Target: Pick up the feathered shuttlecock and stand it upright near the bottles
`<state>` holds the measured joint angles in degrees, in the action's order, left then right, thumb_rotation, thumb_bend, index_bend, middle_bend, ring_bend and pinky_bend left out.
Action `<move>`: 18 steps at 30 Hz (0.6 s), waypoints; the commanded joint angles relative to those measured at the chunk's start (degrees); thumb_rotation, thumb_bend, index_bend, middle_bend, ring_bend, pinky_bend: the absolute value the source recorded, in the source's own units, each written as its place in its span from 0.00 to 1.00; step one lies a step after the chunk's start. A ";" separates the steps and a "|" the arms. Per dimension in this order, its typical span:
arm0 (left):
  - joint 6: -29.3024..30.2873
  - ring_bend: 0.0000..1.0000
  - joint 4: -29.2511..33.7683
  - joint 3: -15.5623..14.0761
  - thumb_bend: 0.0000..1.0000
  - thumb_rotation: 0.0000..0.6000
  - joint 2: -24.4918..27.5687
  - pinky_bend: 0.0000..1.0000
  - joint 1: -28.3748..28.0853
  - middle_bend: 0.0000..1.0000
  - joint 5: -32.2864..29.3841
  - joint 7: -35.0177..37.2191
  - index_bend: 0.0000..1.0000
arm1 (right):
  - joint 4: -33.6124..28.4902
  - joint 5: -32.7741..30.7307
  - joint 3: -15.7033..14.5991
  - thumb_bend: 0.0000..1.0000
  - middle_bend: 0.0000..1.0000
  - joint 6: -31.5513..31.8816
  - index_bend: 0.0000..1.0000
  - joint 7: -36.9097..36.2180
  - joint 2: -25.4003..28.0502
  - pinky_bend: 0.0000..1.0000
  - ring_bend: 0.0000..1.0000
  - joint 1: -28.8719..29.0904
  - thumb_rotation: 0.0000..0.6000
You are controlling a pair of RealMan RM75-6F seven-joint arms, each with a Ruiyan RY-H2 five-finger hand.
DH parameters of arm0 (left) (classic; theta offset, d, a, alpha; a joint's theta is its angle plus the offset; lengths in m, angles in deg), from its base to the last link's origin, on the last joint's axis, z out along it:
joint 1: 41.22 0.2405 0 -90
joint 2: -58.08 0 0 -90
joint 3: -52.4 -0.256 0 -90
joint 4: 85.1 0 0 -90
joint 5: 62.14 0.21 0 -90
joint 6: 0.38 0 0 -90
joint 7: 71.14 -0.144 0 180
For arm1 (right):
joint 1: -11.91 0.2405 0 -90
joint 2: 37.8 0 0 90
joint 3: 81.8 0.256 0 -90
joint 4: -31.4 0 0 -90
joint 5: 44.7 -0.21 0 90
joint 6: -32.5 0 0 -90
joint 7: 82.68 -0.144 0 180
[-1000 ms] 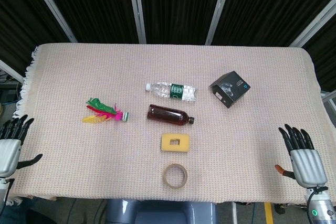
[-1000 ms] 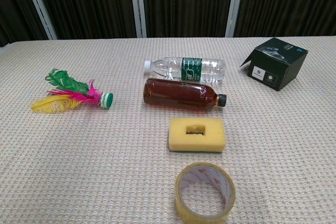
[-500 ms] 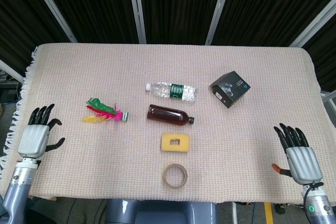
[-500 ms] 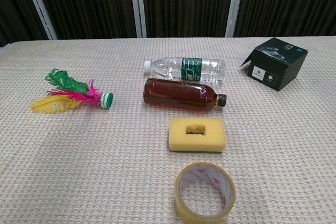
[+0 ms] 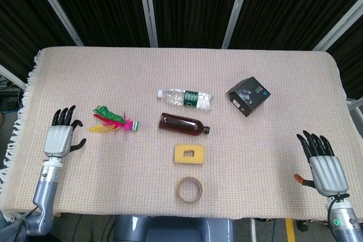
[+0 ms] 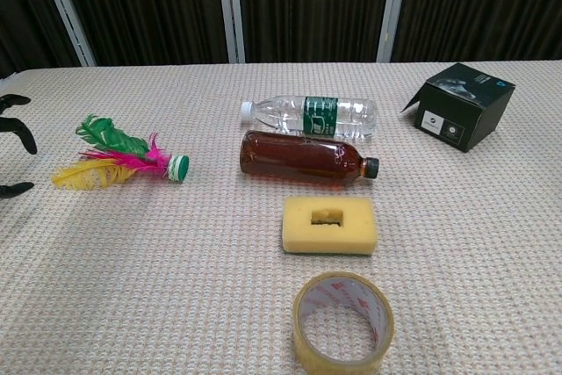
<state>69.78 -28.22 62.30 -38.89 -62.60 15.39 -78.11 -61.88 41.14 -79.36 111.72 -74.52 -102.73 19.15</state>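
Left hand (image 5: 58,138) open beside my shuttlecock (image 5: 113,122), which lies flat; grasping, carrying to the 2 bottles (image 5: 184,111) remains.

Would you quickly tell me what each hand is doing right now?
Left hand: open, holding nothing.
Right hand: open, holding nothing.

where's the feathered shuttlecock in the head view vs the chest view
Head view: the feathered shuttlecock lies on its side left of centre on the table, between the left hand and the brown bottle.
Chest view: the shuttlecock lies at the left, feathers pointing left, green and white base toward the brown bottle.
Shared landmark: the brown bottle, lying to the right of the shuttlecock's base in both views.
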 commanded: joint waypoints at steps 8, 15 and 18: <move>-0.70 0.00 -10.67 0.36 0.28 0.94 -7.29 0.00 -3.88 0.00 1.26 7.15 0.39 | 0.23 -0.15 -0.08 0.06 0.00 0.07 0.00 0.18 -0.06 0.00 0.00 0.11 1.00; -3.37 0.00 -14.82 0.47 0.32 0.94 -10.50 0.00 -6.34 0.00 0.99 8.39 0.40 | -0.10 0.62 -0.55 0.06 0.00 0.64 0.00 -0.28 0.41 0.00 0.00 -0.18 1.00; -4.85 0.00 -16.51 0.47 0.33 0.94 -11.68 0.00 -7.14 0.00 0.56 8.40 0.40 | -0.08 0.69 -0.54 0.06 0.00 1.09 0.00 -0.16 0.43 0.00 0.00 -0.36 1.00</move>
<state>65.50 -44.15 62.74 -50.03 -69.28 16.19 -69.83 -61.96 41.82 -79.92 112.73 -74.73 -102.30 18.84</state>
